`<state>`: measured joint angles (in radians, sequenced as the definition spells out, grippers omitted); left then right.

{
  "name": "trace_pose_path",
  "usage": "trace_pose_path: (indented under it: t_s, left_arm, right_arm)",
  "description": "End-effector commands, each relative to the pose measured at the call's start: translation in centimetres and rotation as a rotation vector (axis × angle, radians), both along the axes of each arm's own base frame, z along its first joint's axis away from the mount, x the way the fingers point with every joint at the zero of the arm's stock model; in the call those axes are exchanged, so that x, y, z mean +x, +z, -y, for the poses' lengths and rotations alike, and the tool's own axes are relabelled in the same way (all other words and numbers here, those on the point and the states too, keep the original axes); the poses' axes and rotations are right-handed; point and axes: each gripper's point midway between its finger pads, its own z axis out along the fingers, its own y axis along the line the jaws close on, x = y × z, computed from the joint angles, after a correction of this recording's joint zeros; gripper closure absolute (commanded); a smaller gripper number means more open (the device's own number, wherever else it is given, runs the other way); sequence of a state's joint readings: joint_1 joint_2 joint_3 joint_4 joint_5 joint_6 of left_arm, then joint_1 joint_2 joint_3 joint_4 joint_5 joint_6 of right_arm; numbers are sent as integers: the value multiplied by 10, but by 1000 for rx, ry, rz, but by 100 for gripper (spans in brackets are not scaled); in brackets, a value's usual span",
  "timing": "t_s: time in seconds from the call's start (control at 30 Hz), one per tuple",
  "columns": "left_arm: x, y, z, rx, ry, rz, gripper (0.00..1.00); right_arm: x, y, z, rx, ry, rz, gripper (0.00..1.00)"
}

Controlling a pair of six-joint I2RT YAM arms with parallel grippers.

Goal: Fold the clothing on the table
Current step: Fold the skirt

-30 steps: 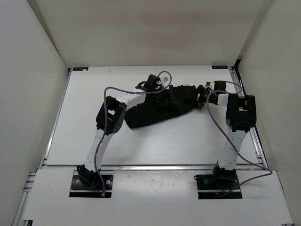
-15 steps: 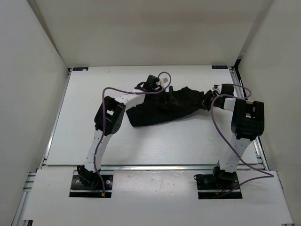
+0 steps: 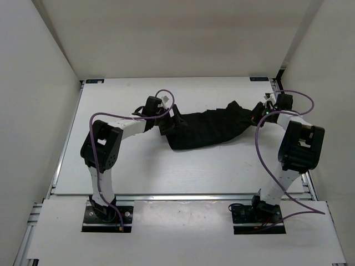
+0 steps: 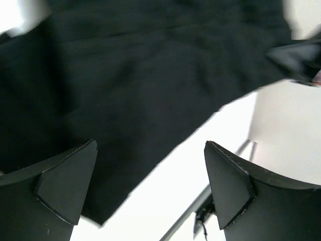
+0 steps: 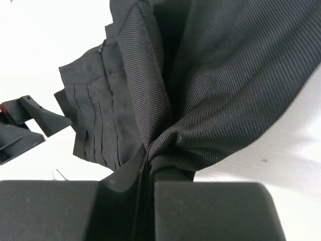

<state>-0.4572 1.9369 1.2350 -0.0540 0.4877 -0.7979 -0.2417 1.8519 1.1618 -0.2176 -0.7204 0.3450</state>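
The table (image 3: 183,166) is carrying 1 garment (image 3: 208,128).

2 arms are standing at the near edge: 1 left arm (image 3: 102,148) and 1 right arm (image 3: 299,147).

Each arm is carrying 1 gripper, giving 2: the left gripper (image 3: 169,121) and the right gripper (image 3: 262,108).

Each wrist view is showing 2 fingers (image 4: 65,186), giving 4.

2 purple cables are running along the arms: 1 left cable (image 3: 108,113) and 1 right cable (image 3: 257,143).

2 base plates are sitting under the arms: 1 left plate (image 3: 108,217) and 1 right plate (image 3: 258,219).

2 blue brackets are sitting at the far corners: 1 left bracket (image 3: 94,81) and 1 right bracket (image 3: 257,78).

3 walls are enclosing the table: 1 left wall (image 3: 33,111), 1 rear wall (image 3: 177,33) and 1 right wall (image 3: 327,100).
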Motion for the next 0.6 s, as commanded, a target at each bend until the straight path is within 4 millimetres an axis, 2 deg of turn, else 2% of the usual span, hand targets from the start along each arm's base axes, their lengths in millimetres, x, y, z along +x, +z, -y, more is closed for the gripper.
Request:
trace_pose_path:
  t_s: [0.0, 0.03, 0.07, 0.2, 0.47, 0.57]
  left_arm:
    - [-6, -6, -21, 90, 57, -6, 1]
    - [-9, -10, -25, 108, 73, -17, 1]
    - [-8, -13, -30, 123, 94, -16, 2]
    - [-10, -24, -42, 135, 110, -79, 1]
    - [-4, -21, -56, 73, 147, -74, 2]
    - [-11, -34, -54, 108, 112, -95, 1]
  right_arm:
    - [21, 38, 7, -114, 94, 178, 100]
    - [23, 40, 5, -122, 105, 189, 100]
    - [28, 51, 5, -142, 127, 236, 100]
    - [29, 74, -22, -167, 265, 327, 100]
    - [15, 86, -77, -269, 485, 446, 100]
    - [9, 94, -95, -314, 539, 506, 100]
